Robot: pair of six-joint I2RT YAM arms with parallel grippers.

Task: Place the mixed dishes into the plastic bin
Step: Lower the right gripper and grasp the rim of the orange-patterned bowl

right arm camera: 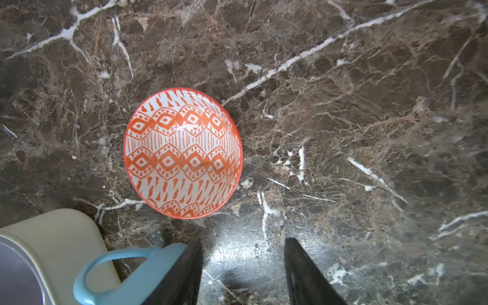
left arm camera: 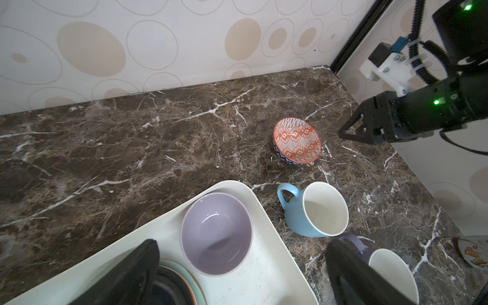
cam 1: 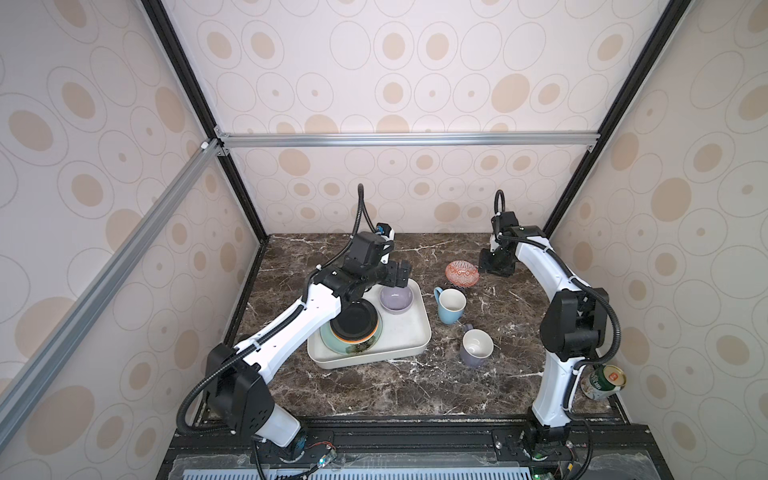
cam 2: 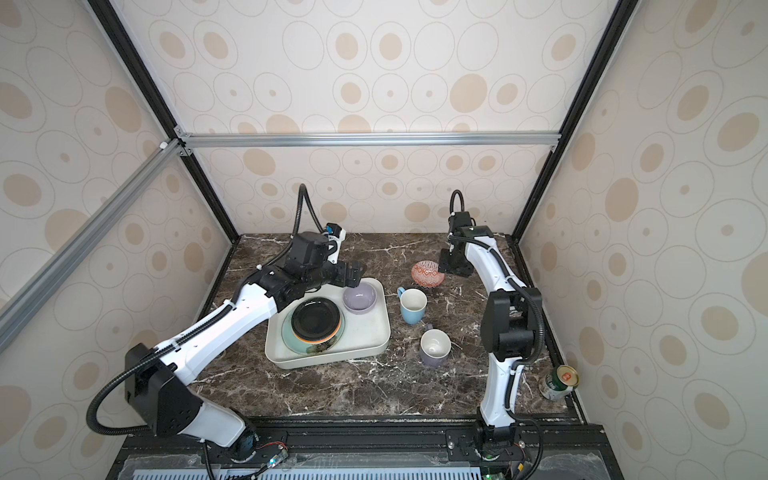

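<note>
Beside plastic bin: light blue mug, purple mug; red-patterned bowl behind.

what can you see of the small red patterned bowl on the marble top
The small round red-patterned bowl looks like glossy glazed ceramic: white inside with orange-red diamond and dash bands, a red rim, and a blue pattern low on its outside. It is empty, opening up, resting on the dark marble tabletop, farther back than the light blue mug and apart from it. The right gripper hangs beside it with jaws apart, not touching.
</note>
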